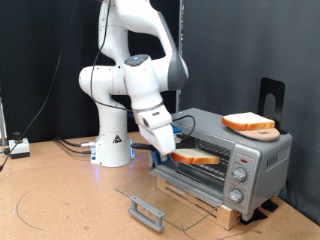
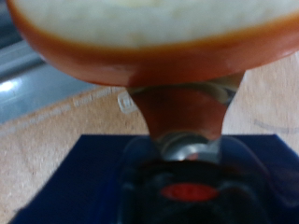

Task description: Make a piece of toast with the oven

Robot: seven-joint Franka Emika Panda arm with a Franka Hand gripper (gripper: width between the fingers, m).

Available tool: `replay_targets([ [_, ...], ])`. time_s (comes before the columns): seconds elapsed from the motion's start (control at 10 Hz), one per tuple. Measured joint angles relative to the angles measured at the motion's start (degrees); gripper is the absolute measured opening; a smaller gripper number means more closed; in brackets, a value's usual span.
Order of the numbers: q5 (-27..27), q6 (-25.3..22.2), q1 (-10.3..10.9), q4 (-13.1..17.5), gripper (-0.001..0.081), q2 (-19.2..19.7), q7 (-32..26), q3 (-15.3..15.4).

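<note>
The silver oven (image 1: 225, 155) stands at the exterior view's right with its glass door (image 1: 165, 200) folded down flat and its wire rack showing. My gripper (image 1: 172, 150) is at the oven's open front, shut on a spatula that carries the piece of toast (image 1: 196, 156) just at the mouth above the rack. In the wrist view the toast (image 2: 149, 37) fills the top of the picture, pale face and orange-brown crust, resting on the spatula. A second slice (image 1: 248, 123) lies on top of the oven.
The oven's knobs (image 1: 240, 177) are on its right panel. A black stand (image 1: 271, 98) rises behind the oven. The robot base (image 1: 113, 145) is at the back, with cables (image 1: 20, 148) at the exterior view's left. Wooden tabletop (image 1: 60, 195) spreads in front.
</note>
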Motion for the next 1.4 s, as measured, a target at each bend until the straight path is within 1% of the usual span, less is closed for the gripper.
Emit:
replay_targets([
  [0.2, -1.93, 1.04, 0.54, -1.18, 0.0394, -1.86, 0.36, 3.13],
  [0.4, -4.52, 3.56, 0.41, -2.84, 0.0394, -2.8, 1.78, 5.74],
  [0.6, -6.55, 6.57, -0.01, -3.64, 0.0394, -2.85, 2.23, 7.03],
  [0.8, -8.2, 7.9, -0.86, -3.65, 0.0394, -3.15, 2.21, 7.17],
  [1.0, -8.3, 7.83, -1.53, -3.59, 0.0394, -3.74, 1.46, 6.53],
  [1.4, -8.3, 3.69, -2.68, -2.72, 0.0394, -4.72, -0.48, 3.36],
])
